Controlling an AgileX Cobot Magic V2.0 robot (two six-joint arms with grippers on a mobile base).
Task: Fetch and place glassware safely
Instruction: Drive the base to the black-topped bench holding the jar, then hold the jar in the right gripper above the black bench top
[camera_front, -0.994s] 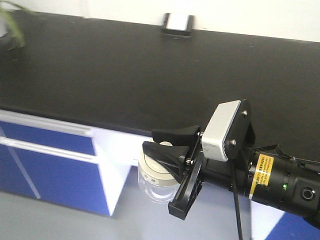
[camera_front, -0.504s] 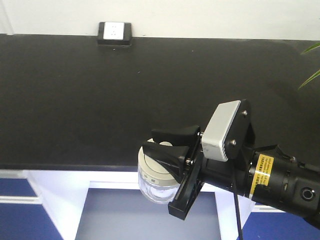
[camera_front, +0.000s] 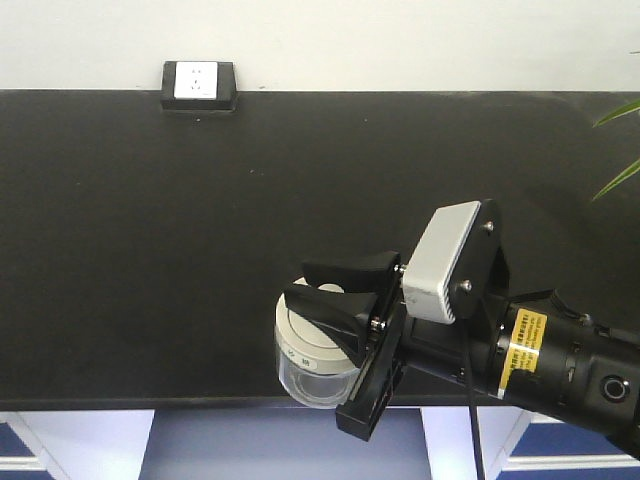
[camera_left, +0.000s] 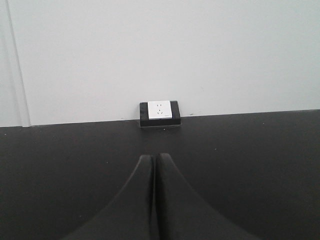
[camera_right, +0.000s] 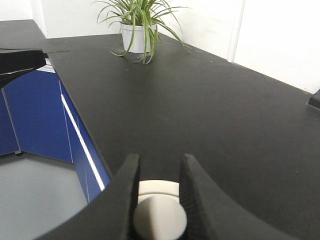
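1. Black counter (camera_front: 150, 250) was brought to fill the front view within the last second. The blue cabinet fronts (camera_front: 12, 440) were swung almost out of frame.
2. The jar (camera_front: 305, 370) was thereby carried over the counter's near edge, below and right of the socket (camera_front: 198, 82). Placement was judged close.
3. The right gripper (camera_front: 297, 283) was seen narrowly parted, pinching the jar at its top. The left gripper (camera_left: 154, 167) was pressed together and empty.

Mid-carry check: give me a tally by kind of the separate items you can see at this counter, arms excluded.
glass jar: 1
potted plant: 1
wall socket: 1
Total: 3
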